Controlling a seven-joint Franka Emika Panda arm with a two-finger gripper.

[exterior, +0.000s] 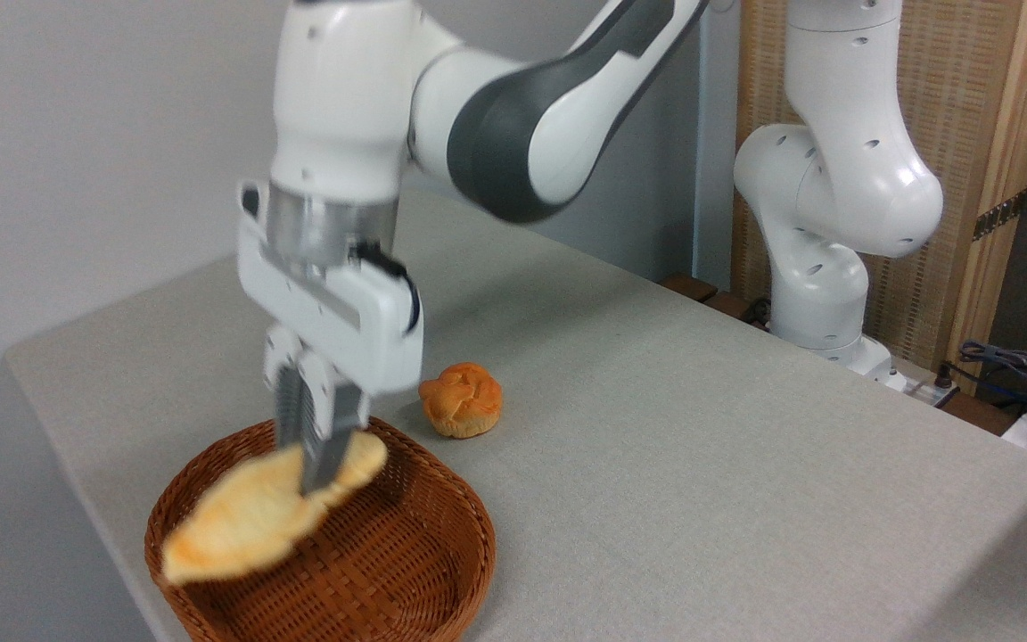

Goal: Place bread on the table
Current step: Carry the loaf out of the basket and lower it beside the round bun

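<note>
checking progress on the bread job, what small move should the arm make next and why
Probably carry it sideways to the right. The gripper is shut on the bread, which looks lifted but hangs over the wicker basket. Bare grey table lies right of the basket, in front of the round bun, so move there before lowering.

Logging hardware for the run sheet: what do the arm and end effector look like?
Arm: glossy white rounded shells with dark grey joint sections and small dark holes on the base links. A silver metal ring sits above a boxy white end effector with a black cable at its side. Its fingers are narrow, grey and ribbed.
</note>
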